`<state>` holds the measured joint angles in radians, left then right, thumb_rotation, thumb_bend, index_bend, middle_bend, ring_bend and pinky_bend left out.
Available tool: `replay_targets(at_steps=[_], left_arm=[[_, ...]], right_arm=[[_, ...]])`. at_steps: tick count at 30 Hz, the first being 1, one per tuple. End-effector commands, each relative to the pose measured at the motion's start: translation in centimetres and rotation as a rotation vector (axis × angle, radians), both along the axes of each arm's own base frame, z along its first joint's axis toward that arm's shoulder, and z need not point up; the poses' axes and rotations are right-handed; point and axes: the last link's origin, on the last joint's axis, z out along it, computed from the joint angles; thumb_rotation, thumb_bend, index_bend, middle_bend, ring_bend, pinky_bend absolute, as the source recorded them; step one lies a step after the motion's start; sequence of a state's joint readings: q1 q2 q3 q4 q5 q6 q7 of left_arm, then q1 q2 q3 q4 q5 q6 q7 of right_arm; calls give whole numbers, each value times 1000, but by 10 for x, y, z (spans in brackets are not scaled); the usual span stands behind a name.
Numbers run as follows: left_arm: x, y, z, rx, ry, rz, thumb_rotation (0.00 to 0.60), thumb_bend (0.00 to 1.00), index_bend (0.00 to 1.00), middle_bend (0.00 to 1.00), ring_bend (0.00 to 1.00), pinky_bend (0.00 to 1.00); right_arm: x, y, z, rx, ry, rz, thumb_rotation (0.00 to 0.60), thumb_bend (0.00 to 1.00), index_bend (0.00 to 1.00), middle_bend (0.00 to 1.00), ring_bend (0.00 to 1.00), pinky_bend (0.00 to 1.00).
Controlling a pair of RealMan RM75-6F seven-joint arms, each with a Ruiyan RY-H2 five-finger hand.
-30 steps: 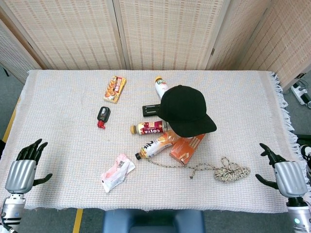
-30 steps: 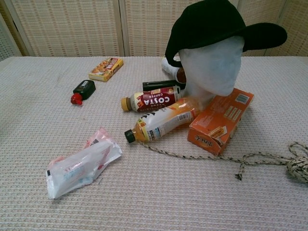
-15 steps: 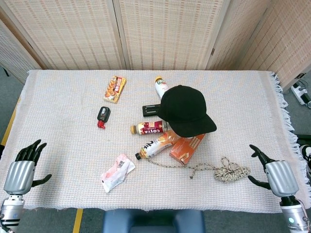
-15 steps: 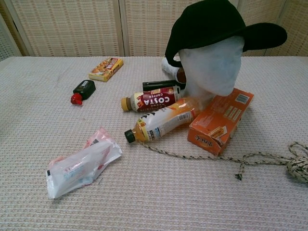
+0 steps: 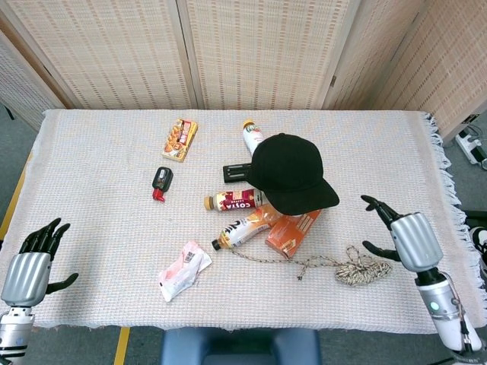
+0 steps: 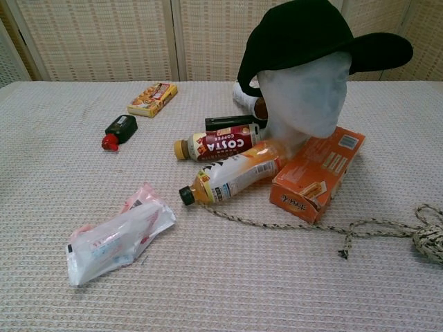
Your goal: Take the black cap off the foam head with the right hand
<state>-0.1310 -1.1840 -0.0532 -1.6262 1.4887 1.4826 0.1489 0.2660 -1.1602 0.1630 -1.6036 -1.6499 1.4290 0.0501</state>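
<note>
One hand matters: right hand (image 5: 407, 239), fingers spread and empty, sits right of the cap (image 5: 291, 172), brim toward it.

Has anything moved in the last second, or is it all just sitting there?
The right hand has come up and in over the table toward the cap, open, touching nothing. The left hand barely moved. The cap, the foam head and the clutter stayed put.

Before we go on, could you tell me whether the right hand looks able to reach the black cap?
Probably yes: the right hand is open beside the black cap, with only bare cloth between them.
</note>
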Motion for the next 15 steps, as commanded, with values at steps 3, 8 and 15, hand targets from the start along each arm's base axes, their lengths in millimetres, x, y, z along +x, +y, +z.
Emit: replay_targets(at_steps=[3, 8, 15], left_arm=[[0, 0, 1, 0, -1, -2, 600, 61, 152, 96, 142, 177], [-1, -1, 0, -5, -2, 2, 600, 60, 152, 96, 142, 177], [-3, 0, 0, -5, -4, 5, 600, 60, 152, 96, 141, 177]], right_arm=[[24, -27, -1, 16, -10, 25, 600, 58, 182, 355, 849, 1000], [44, -45, -14, 58, -10, 42, 600, 91, 242, 354, 849, 1000], [62, -62, -33, 83, -11, 64, 600, 190, 305, 359, 858, 1000]])
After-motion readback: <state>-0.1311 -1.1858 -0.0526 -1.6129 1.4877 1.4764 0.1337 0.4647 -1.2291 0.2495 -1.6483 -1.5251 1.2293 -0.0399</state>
